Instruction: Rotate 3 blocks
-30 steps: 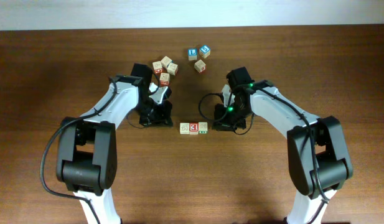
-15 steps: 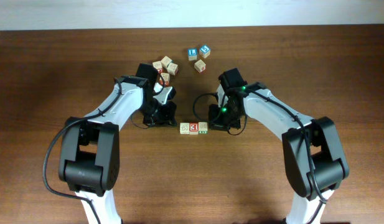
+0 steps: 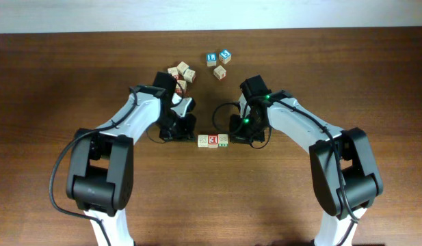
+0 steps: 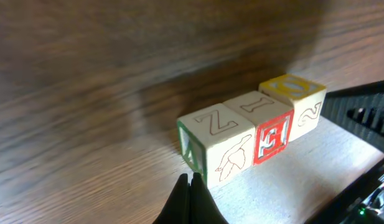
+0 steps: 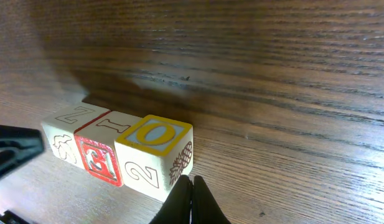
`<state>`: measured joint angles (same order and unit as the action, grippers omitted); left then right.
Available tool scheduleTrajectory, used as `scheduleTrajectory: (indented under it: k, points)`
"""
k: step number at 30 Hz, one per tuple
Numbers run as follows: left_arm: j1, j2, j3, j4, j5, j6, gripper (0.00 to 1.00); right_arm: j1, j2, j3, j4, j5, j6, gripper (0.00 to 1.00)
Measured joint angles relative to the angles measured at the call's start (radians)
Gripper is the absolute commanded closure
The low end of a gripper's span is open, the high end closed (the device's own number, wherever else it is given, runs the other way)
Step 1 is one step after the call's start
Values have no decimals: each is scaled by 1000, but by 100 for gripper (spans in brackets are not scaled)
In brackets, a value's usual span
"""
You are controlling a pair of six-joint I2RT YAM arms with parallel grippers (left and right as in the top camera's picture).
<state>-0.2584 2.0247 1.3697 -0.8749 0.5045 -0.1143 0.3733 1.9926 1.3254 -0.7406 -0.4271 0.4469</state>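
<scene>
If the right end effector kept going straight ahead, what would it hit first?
Probably the yellow-faced block right in front: the shut right end effector points at its near corner, though it might slip past its side; depth is unclear.

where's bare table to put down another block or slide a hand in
Free: the table strip between the three-block row and the near edge, plus the far left and far right ends. Crowded: the row is hemmed in by the left claw and right claw, and beyond it lie the loose block cluster and blue cubes.
</scene>
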Motion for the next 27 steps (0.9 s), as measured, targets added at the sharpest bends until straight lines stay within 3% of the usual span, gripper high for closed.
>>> scheduleTrajectory:
  k: [27]
  points:
    - [-19,0,-16,69,-34,-71,100,0,0,0,-2,0,2,96]
